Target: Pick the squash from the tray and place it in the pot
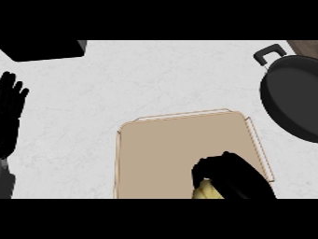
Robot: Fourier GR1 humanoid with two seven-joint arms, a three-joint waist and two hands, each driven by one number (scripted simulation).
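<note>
A white, faintly marbled counter (154,79) fills the head view. One tan tray (161,144) lies at its lower middle and serves as the landmark. Over the tray's near right corner the right hand (233,177) curls its fingers round the one yellow squash (206,190), which peeks out under the hand's left side. Whether the squash rests on the tray or is lifted off it cannot be told. One black pot (302,100) with a loop handle sits right of the tray and apart from it. One dark block (44,49) lies beyond the tray's far left. The left hand (3,116) rests left of the tray, fingers straight.
</note>
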